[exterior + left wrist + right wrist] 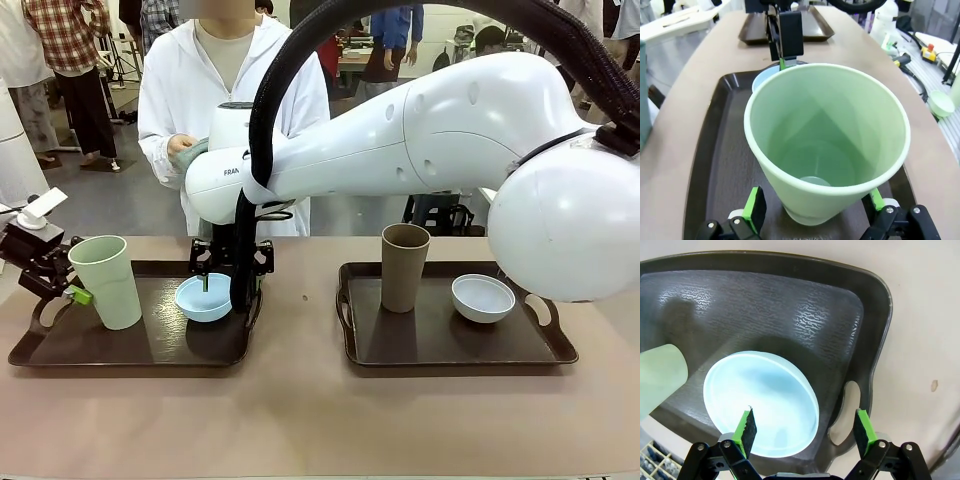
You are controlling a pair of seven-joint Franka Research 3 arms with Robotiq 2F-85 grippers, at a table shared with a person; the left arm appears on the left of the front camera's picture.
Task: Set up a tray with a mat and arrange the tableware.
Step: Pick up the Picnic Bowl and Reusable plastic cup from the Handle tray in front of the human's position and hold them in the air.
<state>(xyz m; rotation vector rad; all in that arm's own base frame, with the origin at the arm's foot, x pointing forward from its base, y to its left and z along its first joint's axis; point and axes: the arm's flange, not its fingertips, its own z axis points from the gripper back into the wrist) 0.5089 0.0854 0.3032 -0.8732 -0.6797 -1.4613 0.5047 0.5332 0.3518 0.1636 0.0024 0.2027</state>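
Bracketing the pale green cup (827, 145), left gripper (816, 196) gapes.

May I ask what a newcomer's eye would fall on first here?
Most striking is the right arm, a white bulk stretched across the middle to the left tray, its open right gripper over the edge of the light blue bowl. Beside it, the open left gripper flanks the pale green cup on that tray. The brown cup and white bowl stand on the right tray.
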